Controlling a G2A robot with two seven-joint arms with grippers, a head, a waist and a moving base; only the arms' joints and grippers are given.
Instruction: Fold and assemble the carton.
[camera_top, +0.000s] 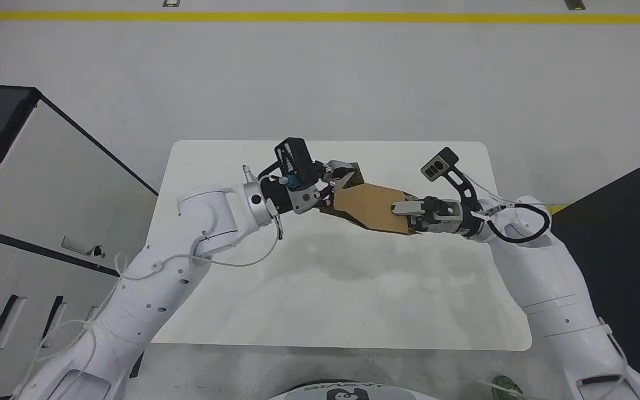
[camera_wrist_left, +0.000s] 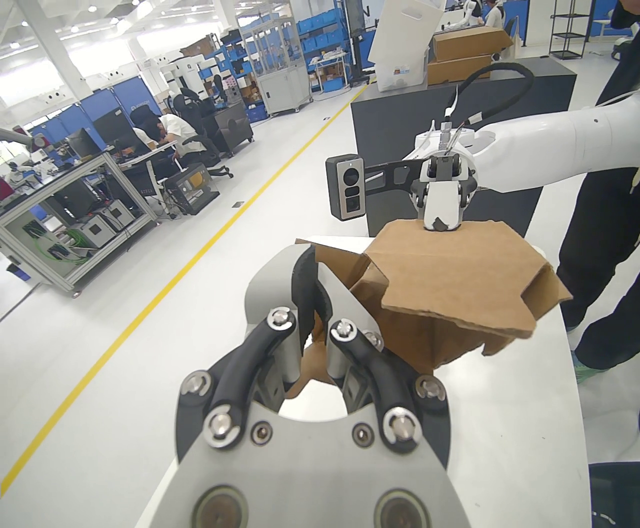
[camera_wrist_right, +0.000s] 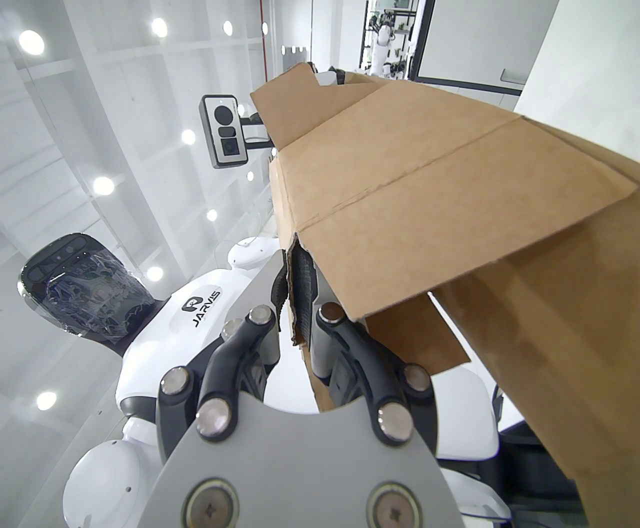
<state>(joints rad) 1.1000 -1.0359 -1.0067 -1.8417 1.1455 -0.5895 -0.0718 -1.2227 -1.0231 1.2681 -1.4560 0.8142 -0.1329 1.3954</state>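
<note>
Carton (camera_top: 370, 207) of brown corrugated card is stretched between my two end effectors over the far middle of the white table (camera_top: 300, 320). It is half opened. In my left wrist view a broad flat panel (camera_wrist_left: 450, 270) with notched edges faces up, with loose flaps folded beneath it and more flaps standing open at my near end. From my right wrist view the same card (camera_wrist_right: 425, 190) shows a straight crease across one panel and a flap hanging off its lower edge. Its underside hangs clear of the table.

My left end effector (camera_top: 326, 198) grips the carton's left end. Its fingers are drawn nearly together around a flap (camera_wrist_left: 320, 300), with the card pinched between the pads. My right end effector (camera_top: 402, 208) grips the opposite end. Its fingers are closed tight on the ragged edge of the card (camera_wrist_right: 300, 292), which sits against a black ribbed pad. Seen from my left wrist, it clamps the far rim of the top panel (camera_wrist_left: 440, 225).

Bare tabletop (camera_wrist_left: 500, 425) lies all round the carton. Beyond the table's right edge stands a dark counter (camera_wrist_left: 390, 125) carrying cardboard boxes (camera_wrist_left: 465, 45), and a yellow line (camera_top: 320, 16) runs across the pale floor.
</note>
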